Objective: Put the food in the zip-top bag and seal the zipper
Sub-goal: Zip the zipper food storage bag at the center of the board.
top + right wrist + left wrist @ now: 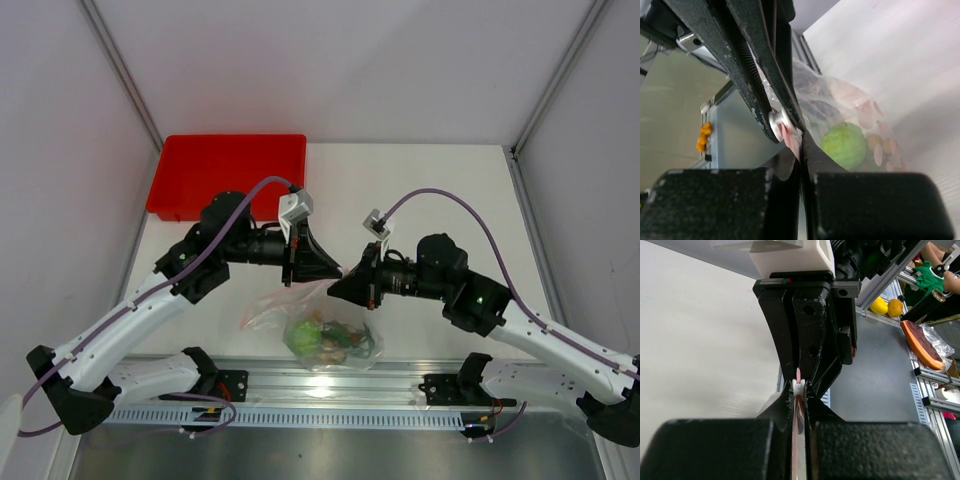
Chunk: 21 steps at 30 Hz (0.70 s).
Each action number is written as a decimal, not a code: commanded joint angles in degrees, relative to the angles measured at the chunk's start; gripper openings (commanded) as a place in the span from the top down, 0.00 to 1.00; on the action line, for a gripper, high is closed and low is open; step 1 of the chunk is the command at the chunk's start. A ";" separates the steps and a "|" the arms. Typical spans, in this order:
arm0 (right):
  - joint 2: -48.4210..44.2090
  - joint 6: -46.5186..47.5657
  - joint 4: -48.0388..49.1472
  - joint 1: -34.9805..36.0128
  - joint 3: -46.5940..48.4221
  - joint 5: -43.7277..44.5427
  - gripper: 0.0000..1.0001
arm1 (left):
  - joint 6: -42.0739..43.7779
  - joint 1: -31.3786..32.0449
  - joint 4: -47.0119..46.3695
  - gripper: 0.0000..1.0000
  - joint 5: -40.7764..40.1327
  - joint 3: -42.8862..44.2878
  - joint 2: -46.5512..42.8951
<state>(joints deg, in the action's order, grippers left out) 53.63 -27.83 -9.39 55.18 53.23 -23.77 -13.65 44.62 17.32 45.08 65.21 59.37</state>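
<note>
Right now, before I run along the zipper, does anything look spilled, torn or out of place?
Nothing stands out. The food lies inside the zip-top bag, with none loose on the table. The left fingers and right fingers are both shut on the zipper, meeting tip to tip. No tear is visible.

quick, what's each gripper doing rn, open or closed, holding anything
left gripper: shut on the zipper of the zip-top bag
right gripper: shut on the zipper too
</note>
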 commanded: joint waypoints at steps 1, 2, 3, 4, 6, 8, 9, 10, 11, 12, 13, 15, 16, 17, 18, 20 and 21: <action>-2.82 -3.36 4.90 0.81 -1.46 9.52 1.00 | -1.20 0.12 1.57 0.99 0.10 2.90 -0.49; -4.04 -3.89 6.04 0.81 -2.60 10.66 1.00 | -1.03 0.12 2.36 0.99 0.10 2.64 -0.49; -4.66 -4.33 6.66 0.81 -3.13 12.33 1.00 | -0.94 0.12 2.63 0.99 0.10 2.64 -0.49; -5.28 -5.03 7.62 0.81 -3.66 13.04 1.00 | -0.68 0.20 2.98 0.99 0.01 2.55 -0.40; -6.69 -5.91 8.50 0.81 -4.71 14.88 1.00 | -0.41 0.20 4.21 1.00 -0.78 2.29 -0.22; -7.48 -7.06 8.77 0.81 -5.24 15.94 1.00 | -0.15 0.20 4.65 0.99 -0.61 2.03 0.30; -8.01 -7.14 8.69 0.90 -5.59 16.47 1.00 | -0.15 0.20 4.91 0.99 -0.61 1.68 0.39; -8.45 -7.32 8.68 0.98 -5.77 18.04 1.00 | -0.06 0.20 4.91 0.99 -0.61 1.33 0.39; -8.80 -7.84 8.77 0.98 -6.12 18.84 1.00 | 0.03 0.20 5.18 0.99 -0.61 1.24 0.22; -9.76 -8.02 8.69 0.90 -6.30 19.46 1.00 | 0.20 0.20 5.79 1.00 -0.96 1.06 0.04; -10.20 -8.20 8.25 0.90 -6.73 20.59 1.00 | 0.64 0.20 6.05 0.99 -1.13 0.62 -0.22; -11.43 -8.55 7.90 0.55 -7.09 20.87 1.00 | 1.78 0.20 6.93 1.00 -2.36 0.45 -1.10; -11.70 -8.64 7.11 0.37 -7.00 21.22 1.00 | 2.22 0.20 8.07 0.99 -2.80 0.18 -1.54; -12.14 -8.90 6.93 0.28 -7.18 21.13 1.00 | 2.66 0.20 8.77 0.99 -3.15 0.09 -1.80; -12.32 -8.90 6.84 0.11 -7.26 20.96 1.00 | 3.45 0.20 9.39 0.99 -3.85 -0.08 -2.50; -13.19 -8.81 5.61 -0.25 -7.26 21.22 1.00 | 4.33 0.20 11.32 0.99 -5.44 -0.35 -3.21; -13.37 -8.64 5.35 -0.42 -7.27 21.05 1.00 | 4.68 0.12 12.03 0.99 -6.14 -0.43 -4.00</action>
<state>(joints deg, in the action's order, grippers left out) 42.35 -36.01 -6.15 55.79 45.74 -6.50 -11.49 44.62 23.75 40.91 65.34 58.22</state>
